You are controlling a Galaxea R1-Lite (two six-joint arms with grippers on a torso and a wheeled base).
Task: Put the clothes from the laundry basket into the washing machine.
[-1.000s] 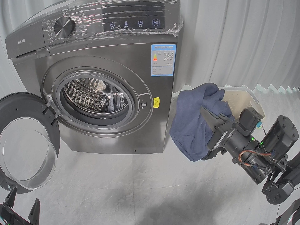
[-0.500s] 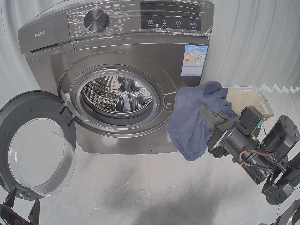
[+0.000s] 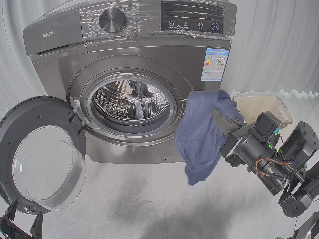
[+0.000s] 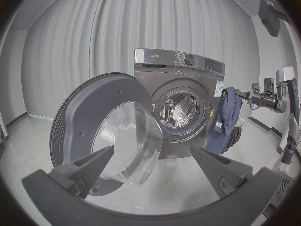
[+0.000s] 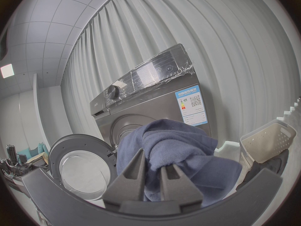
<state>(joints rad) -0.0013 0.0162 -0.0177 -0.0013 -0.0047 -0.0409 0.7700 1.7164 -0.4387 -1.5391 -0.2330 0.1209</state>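
Blue garment [image 3: 199, 133] clamped in closed right gripper [image 5: 153, 165], blue-bordered label [image 3: 215, 64] seen on washing machine [image 3: 133, 55], left gripper [image 4: 151, 148] spread wide, empty

- The right arm reaches in from the near right, its wrist angled up and leftward, and the right gripper [image 3: 220, 117] is clamped on a blue garment [image 3: 196, 133].
- The left gripper [image 3: 24, 216] sits low at the near left, with its fingers [image 4: 94, 164] spread wide.

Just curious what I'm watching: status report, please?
Right hand shut on blue garment, hanging beside the washing machine drum. Left hand open, low by the swung-open door. Nothing blocking the drum mouth.
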